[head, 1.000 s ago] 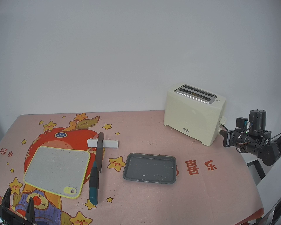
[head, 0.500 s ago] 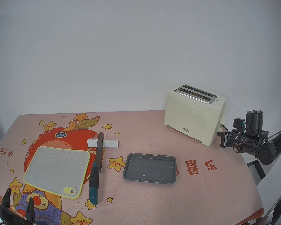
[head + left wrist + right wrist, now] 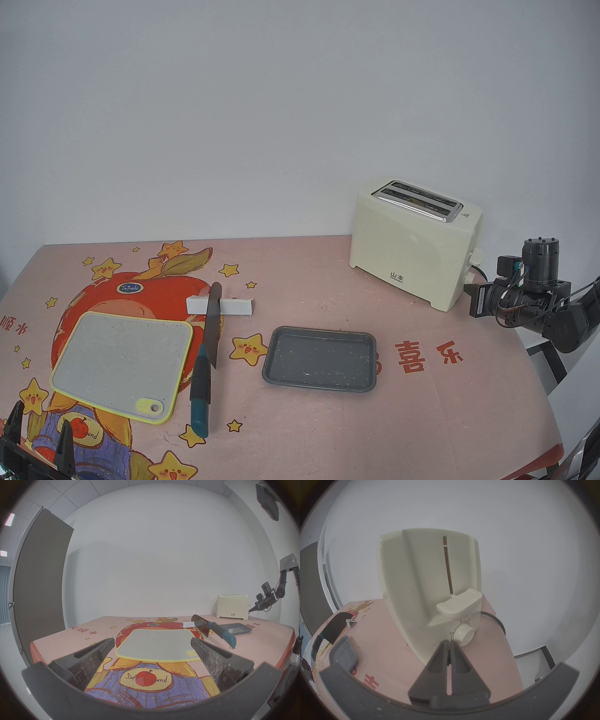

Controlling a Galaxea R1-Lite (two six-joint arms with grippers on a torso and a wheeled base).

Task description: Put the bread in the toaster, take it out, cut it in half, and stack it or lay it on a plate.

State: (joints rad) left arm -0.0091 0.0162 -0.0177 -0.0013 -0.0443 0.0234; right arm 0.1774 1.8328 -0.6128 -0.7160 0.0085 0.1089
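Note:
The cream toaster (image 3: 415,244) stands at the table's back right; its two top slots look dark and their contents are hidden. My right gripper (image 3: 470,290) is shut, with nothing between its fingers, just off the toaster's right end. In the right wrist view the gripper (image 3: 448,645) points at the dial (image 3: 464,634), right below the lever (image 3: 459,603), which sits low in its slot. My left gripper (image 3: 37,431) hangs open over the table's front left corner, short of the grey cutting board (image 3: 122,362). The dark grey plate (image 3: 322,358) lies empty mid-table.
A knife (image 3: 206,356) with a teal handle lies right of the board, its blade propped on a small white block (image 3: 220,306). The toaster's black cord (image 3: 493,620) runs behind it near the table's right edge. Crumbs dot the tablecloth.
My right gripper has drifted a little lower and closer to the toaster's end. The left arm and everything on the table stayed put.

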